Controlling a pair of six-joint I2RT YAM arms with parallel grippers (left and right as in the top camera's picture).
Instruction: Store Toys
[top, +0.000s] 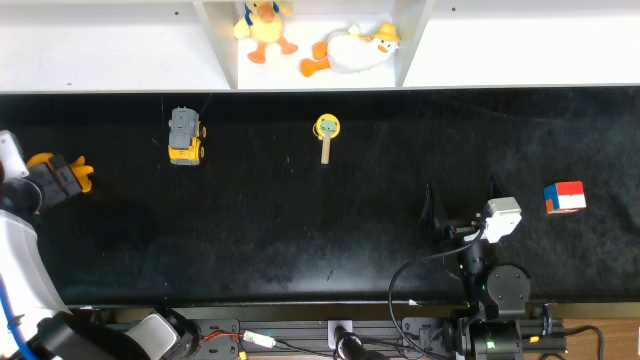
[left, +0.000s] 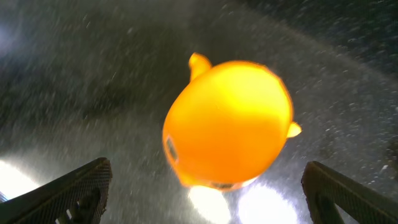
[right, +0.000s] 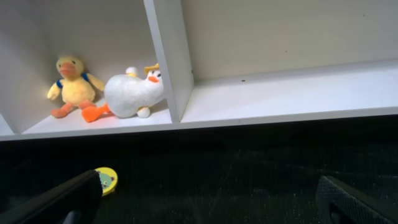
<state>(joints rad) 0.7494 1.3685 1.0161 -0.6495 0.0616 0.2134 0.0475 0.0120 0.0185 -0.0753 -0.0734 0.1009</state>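
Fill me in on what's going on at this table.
Toys are being put away into the white shelf. The left gripper hangs over a round orange toy at the table's far left, fingers open on either side of it. The right gripper is open, holds nothing and faces the shelf. A yellow duck and a white duck sit in the middle compartment. A toy truck, a yellow disc on a stick and a coloured cube lie on the table.

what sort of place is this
Likely a robot lab bench staged for toy tidying: a black worktop with a toy truck and cube, and a white shelf unit holding plush ducks.
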